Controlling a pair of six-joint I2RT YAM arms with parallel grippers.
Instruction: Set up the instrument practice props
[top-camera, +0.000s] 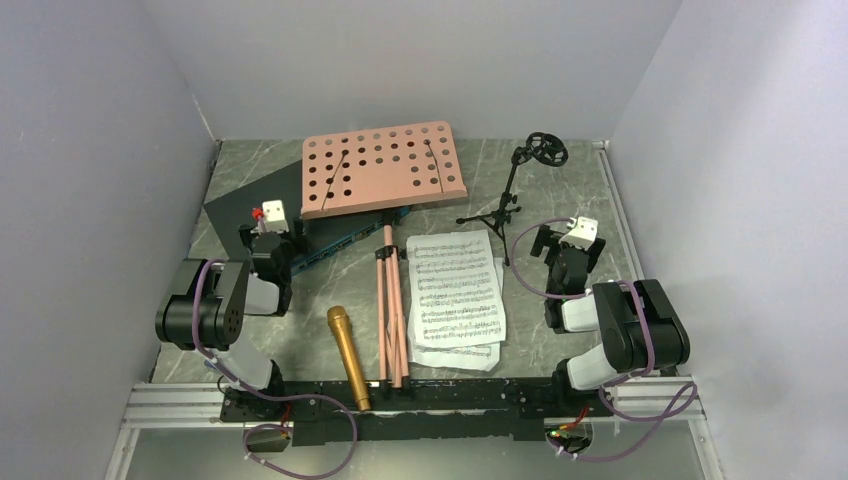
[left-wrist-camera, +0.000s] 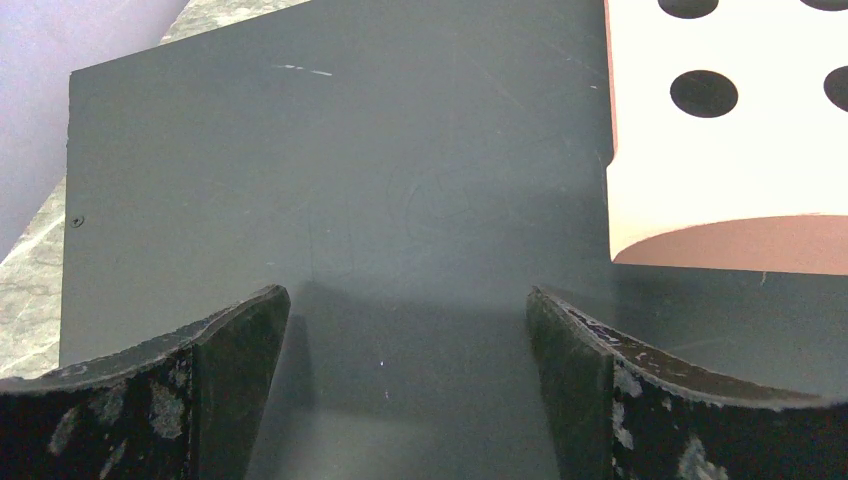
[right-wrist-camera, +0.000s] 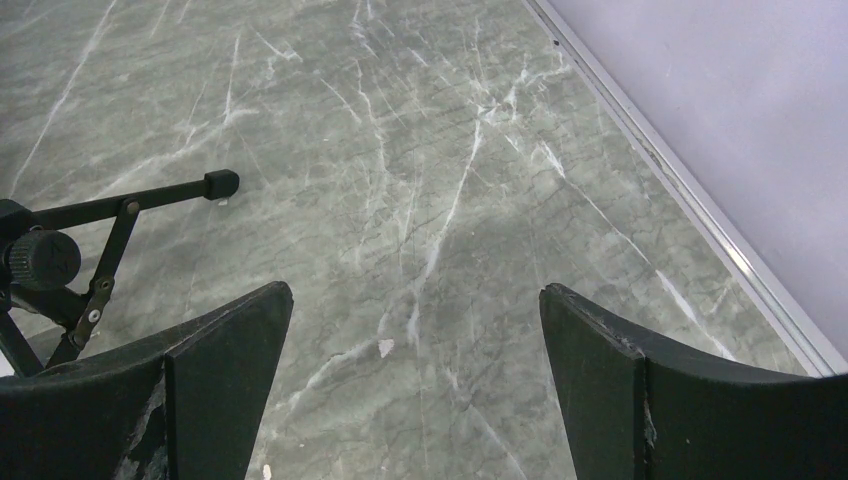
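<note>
We saw left gripper (left-wrist-camera: 410, 300) wide open, empty, over dark panel (left-wrist-camera: 300, 170). Right gripper (right-wrist-camera: 415, 295) was the same, over worktop (right-wrist-camera: 450, 150) beside mic stand (right-wrist-camera: 60, 260). Music stand (top-camera: 383, 168) lay centre, sheet-music pages (top-camera: 456, 285) right of its legs, microphone (top-camera: 347, 355) left.

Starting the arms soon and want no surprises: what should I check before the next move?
1. Left gripper open, empty: ok.
2. Right gripper open, empty: ok.
3. Pink perforated music stand with tripod legs upright: not ok, lying down.
4. Small black tripod mic stand upright: ok.
5. Gold microphone clear to grasp: ok.
6. White sheet-music pages on the stand: not ok, flat beside it.
</note>
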